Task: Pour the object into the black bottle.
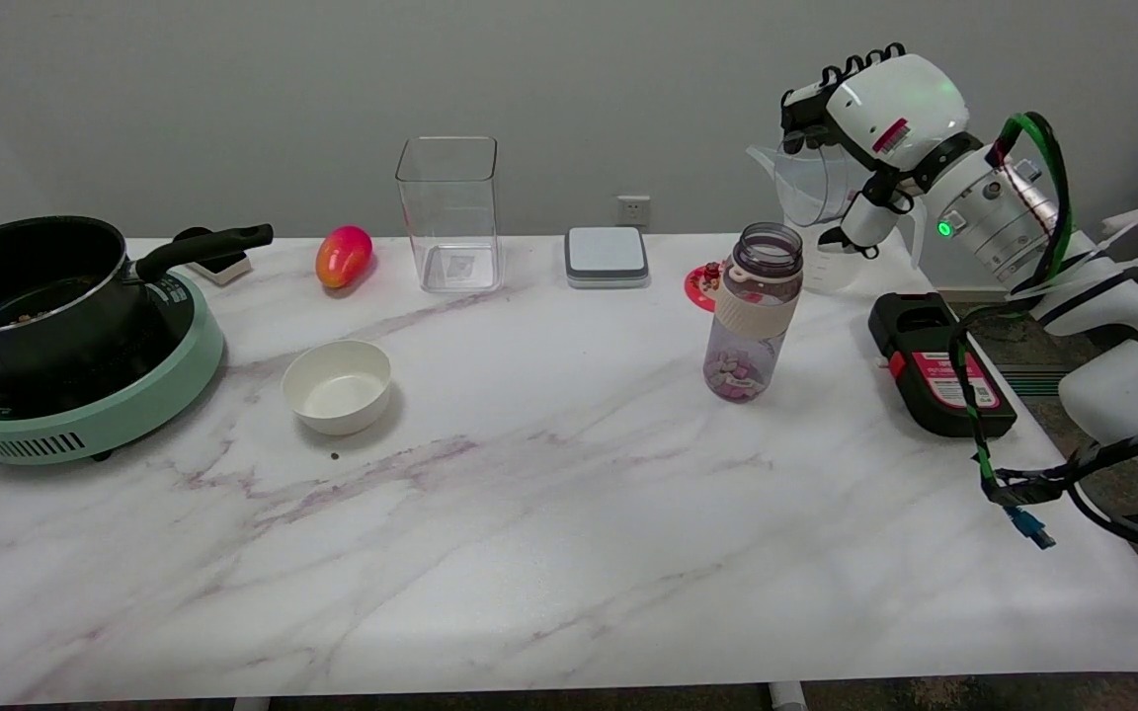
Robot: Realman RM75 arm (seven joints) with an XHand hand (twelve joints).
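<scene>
Right hand holds a clear cup in the air above the table's far right.

The hand's fingers wrap the cup from the right side; behind it a jug stands on the table, its spout pointing left. The dark-tinted bottle stands upright on the marble table, below and left of the cup, apart from it, mouth open, small pinkish pieces at its bottom. A black case with a red label lies right of the bottle; its writing is too small to read.
</scene>
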